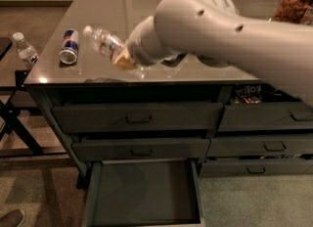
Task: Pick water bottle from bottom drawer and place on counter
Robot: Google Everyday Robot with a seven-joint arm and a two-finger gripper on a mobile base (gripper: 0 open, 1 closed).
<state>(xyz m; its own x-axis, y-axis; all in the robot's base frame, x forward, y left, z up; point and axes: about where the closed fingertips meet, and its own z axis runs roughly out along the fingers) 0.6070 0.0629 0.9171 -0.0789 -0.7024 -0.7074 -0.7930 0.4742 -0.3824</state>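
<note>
Water bottle (103, 42) hangs tilted over the counter (146, 6), its base pinched in my gripper (124, 60) (bottom drawer (142, 192) open below); released tilted, it may roll off the edge.

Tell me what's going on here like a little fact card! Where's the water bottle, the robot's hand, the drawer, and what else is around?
water bottle: tilted, cap up-left, held above the counter's front left part, not set down
gripper: at the bottle's bottom end, shut on it
counter: glossy, beneath the bottle
bottom drawer: pulled open, nothing inside
can: lying on the counter, left of the bottle
second bottle: beyond the counter's left end
jar: on the counter, far right
</note>
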